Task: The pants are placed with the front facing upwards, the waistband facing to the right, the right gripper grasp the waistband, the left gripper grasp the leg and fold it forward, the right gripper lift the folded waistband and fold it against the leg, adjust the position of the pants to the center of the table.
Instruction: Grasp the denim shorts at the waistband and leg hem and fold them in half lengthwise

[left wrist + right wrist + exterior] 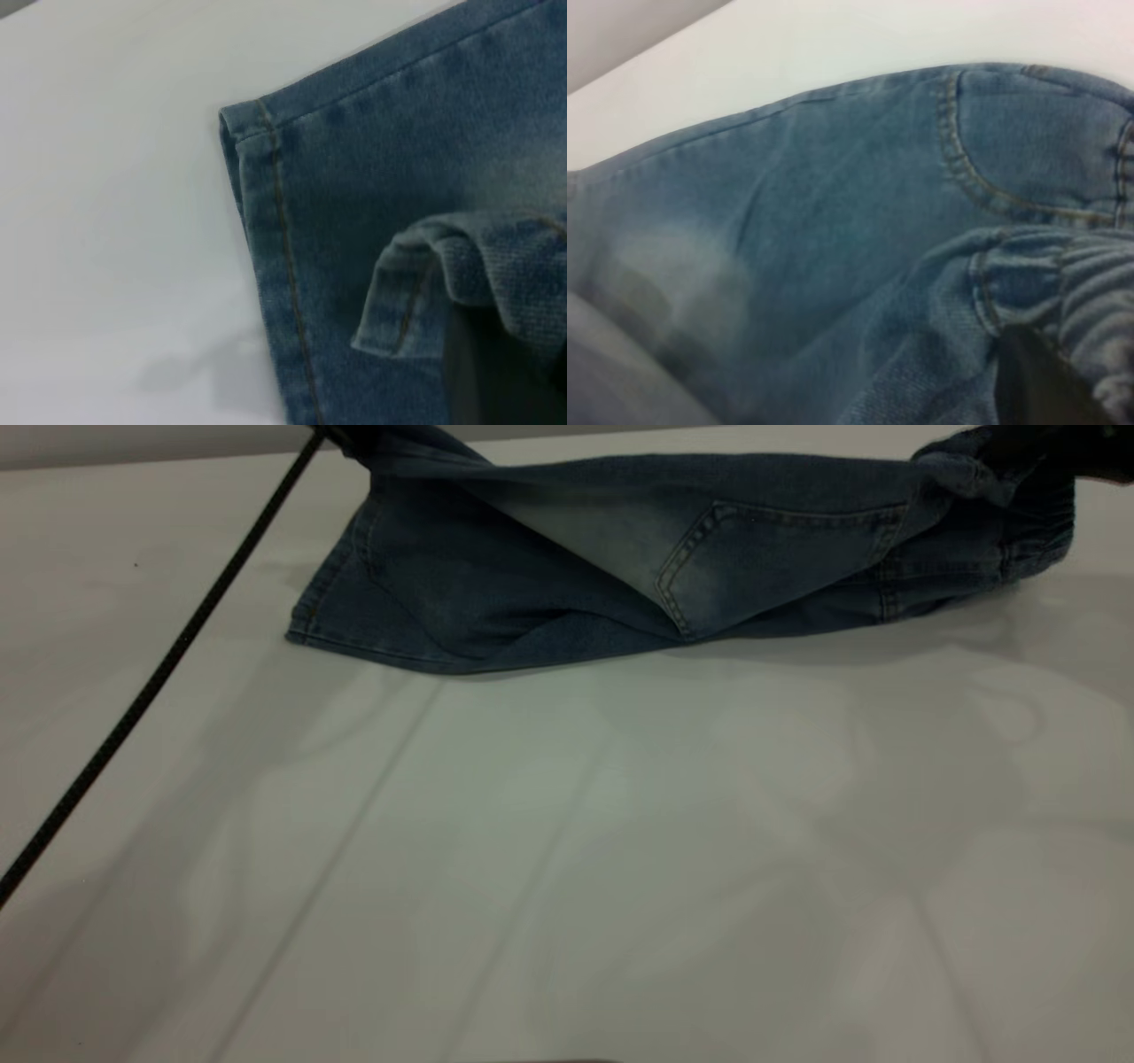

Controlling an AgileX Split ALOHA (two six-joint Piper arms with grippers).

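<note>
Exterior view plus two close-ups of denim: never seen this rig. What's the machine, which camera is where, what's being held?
It is a table with two robot arms, each ending in a gripper and each carrying a small camera on its wrist.

The wide picture comes from a camera outside the rig, facing the arms across the white table. The only item on it is a pair of small blue denim pants, lying sideways with the leg to the left and the gathered waistband to the right. Both ends of the upper layer are pulled up while the lower layer lies on the table.

The left gripper sits at the top edge, at the raised leg; a black cable trails from it. The left wrist picture shows the leg hem bunched over a dark finger.

The right gripper is at the waistband; its wrist picture shows the elastic ruffles bunched at a dark finger.
</note>
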